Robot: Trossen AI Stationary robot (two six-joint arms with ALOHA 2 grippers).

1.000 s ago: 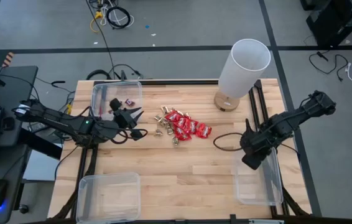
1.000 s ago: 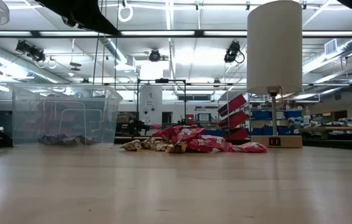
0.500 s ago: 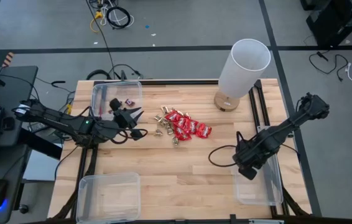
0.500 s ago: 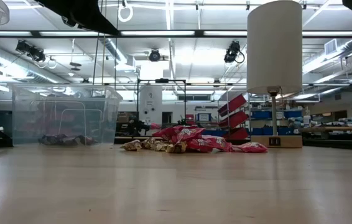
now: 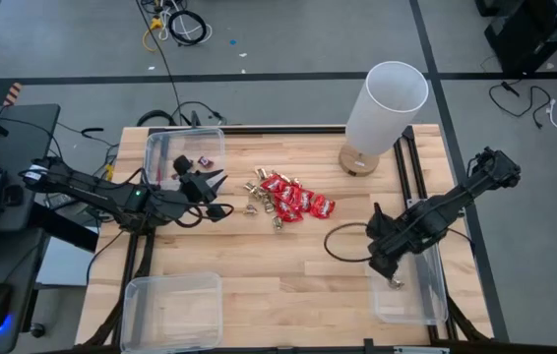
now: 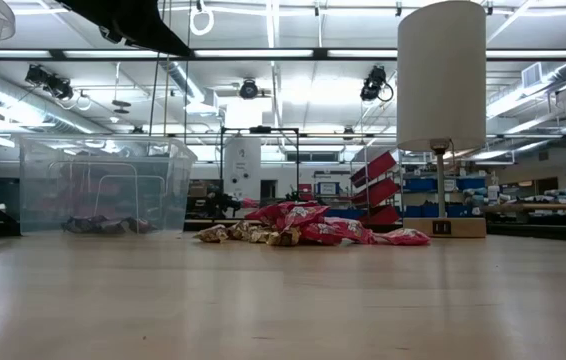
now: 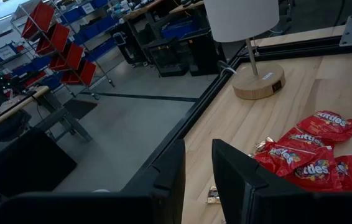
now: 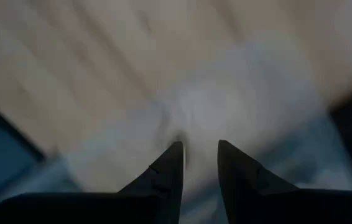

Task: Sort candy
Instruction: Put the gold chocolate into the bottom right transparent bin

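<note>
The candy lies in a heap mid-table: red packets (image 5: 294,201) (image 7: 313,158) with gold-foil pieces (image 5: 256,197) at their left. Dark bars (image 5: 206,157) lie in the far-left clear bin (image 5: 160,147). My left gripper (image 5: 221,194) (image 7: 198,171) hovers open, left of the heap, with nothing between its fingers. My right gripper (image 5: 388,264) (image 8: 199,155) points down over the left rim of the right clear bin (image 5: 411,300); it is open and nothing shows between its fingers. A small gold-foil piece (image 5: 394,282) shows just below it, inside that bin.
A white-shaded lamp (image 5: 385,106) (image 6: 441,80) stands at the far right on a round wooden base. Another clear bin (image 5: 172,310) sits at the near left corner. A black cable loop (image 5: 342,241) trails from the right arm over the bare wood.
My right gripper has moved a little left, over the right bin's rim, and has turned as it went. A gold-foil piece now shows below it in the bin, where none showed before. The left arm has kept still.
</note>
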